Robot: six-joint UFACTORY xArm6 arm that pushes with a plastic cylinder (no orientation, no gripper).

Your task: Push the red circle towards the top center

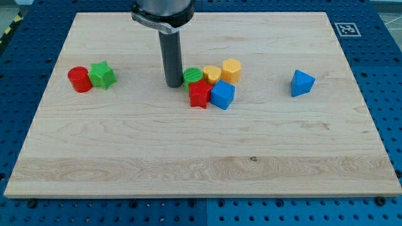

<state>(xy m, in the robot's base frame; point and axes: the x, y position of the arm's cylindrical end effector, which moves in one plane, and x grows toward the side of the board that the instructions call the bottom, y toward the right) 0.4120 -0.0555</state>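
The red circle (pixel 79 79) sits at the view's left on the wooden board (pixel 201 150), touching a green star (pixel 102 75) on its right. My tip (pixel 173 84) stands near the board's middle, well to the right of the red circle. It is just left of a green circle (pixel 193 76) that belongs to a cluster.
The cluster right of my tip holds the green circle, a yellow block (pixel 211 74), a yellow hexagon (pixel 231 70), a red star-like block (pixel 200 94) and a blue block (pixel 222 95). A blue triangular block (pixel 302 83) lies alone at the right.
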